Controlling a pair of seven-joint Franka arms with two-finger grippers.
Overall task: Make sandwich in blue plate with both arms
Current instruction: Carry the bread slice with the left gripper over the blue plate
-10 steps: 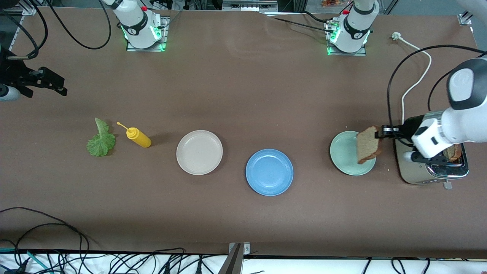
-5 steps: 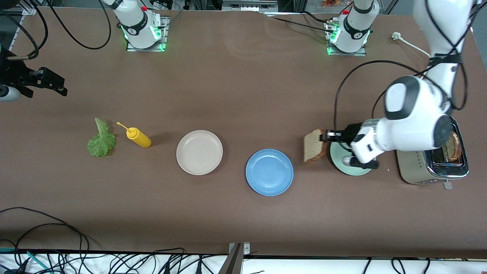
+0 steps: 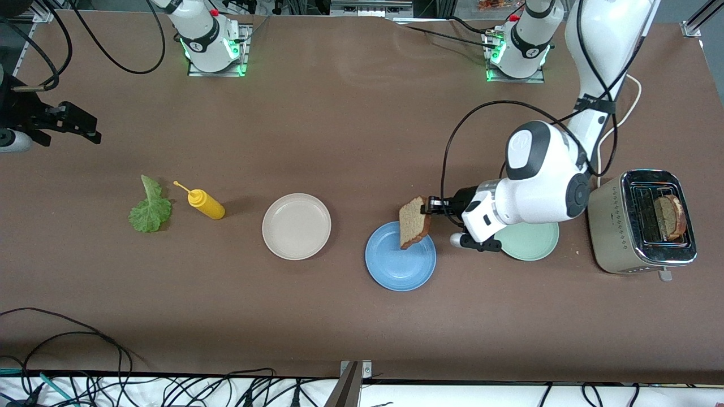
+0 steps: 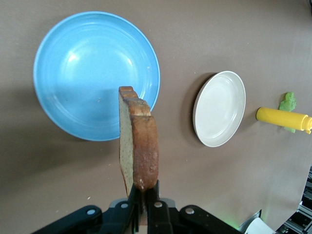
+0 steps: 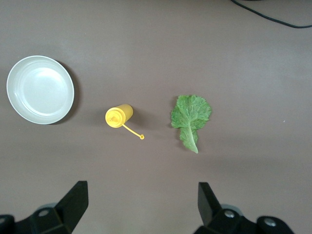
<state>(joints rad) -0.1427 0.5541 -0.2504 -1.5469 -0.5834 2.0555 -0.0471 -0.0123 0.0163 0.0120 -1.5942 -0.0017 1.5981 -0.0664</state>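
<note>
While the left hand (image 3: pixel 428 210) hangs over the rim of the blue plate (image 3: pixel 396 265), its fingers are clamped on the top crust of a slice of brown bread (image 3: pixel 414 221), which hangs on edge above the plate without touching it. In the left wrist view the slice (image 4: pixel 138 146) stands between the two black fingers (image 4: pixel 127 207), with the blue plate (image 4: pixel 73 68) below it. The plate lies on the table (image 3: pixel 362 328), between the beige-white plate (image 3: pixel 296 226) and the mint-green plate (image 3: pixel 534 243). A second slice of bread (image 3: pixel 670 217) stands in the slot of the silver toaster (image 3: pixel 622 237) at the left arm's end of the table. The lettuce leaf (image 3: pixel 150 206) lies flat toward the right arm's end, just beside the yellow squeeze bottle (image 3: pixel 205 203), which stands upright. The right hand (image 3: pixel 68 121) waits over the table's edge at that end, fingers spread wide apart and holding nothing; its wrist view looks down on the leaf (image 5: pixel 190 117), the bottle (image 5: pixel 119 116) and the beige-white plate (image 5: pixel 40 89).
</note>
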